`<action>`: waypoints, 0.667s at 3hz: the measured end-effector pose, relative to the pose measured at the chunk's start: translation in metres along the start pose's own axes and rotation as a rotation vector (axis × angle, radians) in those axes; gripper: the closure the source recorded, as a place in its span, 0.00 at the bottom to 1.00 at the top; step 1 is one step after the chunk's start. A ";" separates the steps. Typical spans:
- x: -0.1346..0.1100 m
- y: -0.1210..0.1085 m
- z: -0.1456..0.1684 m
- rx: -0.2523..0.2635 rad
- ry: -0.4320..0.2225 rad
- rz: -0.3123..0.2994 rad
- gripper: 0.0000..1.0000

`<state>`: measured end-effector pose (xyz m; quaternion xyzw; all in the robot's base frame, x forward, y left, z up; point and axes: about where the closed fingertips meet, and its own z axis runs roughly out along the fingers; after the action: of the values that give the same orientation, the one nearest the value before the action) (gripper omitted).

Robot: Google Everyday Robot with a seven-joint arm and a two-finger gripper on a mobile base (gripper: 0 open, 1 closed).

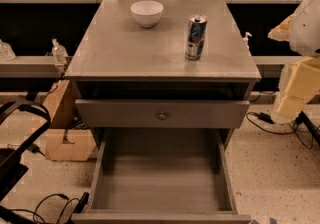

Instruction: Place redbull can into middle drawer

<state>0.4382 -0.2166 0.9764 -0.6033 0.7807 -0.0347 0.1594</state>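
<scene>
The redbull can (196, 37) stands upright on the right side of the grey cabinet top (125, 53). It is slim, blue and silver, with a silver top. The middle drawer (162, 188) is pulled far out below, a deep grey box with a bare plank floor. My gripper (296, 90) is at the right edge of the view, beside the cabinet and to the right of the can. It touches nothing and holds nothing that I can see.
A white bowl (147, 12) sits at the back of the cabinet top. The shallower upper drawer front with a brass knob (162, 115) sticks out slightly above the open drawer. Cables (272, 123) lie on the speckled floor at right. A cardboard box (67, 143) and black gear (15, 163) are at left.
</scene>
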 end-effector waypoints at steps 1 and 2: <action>0.000 0.000 0.000 0.000 0.000 0.000 0.00; -0.007 -0.017 -0.001 0.033 -0.126 0.030 0.00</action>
<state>0.4556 -0.2142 0.9827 -0.5897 0.7774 -0.0074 0.2187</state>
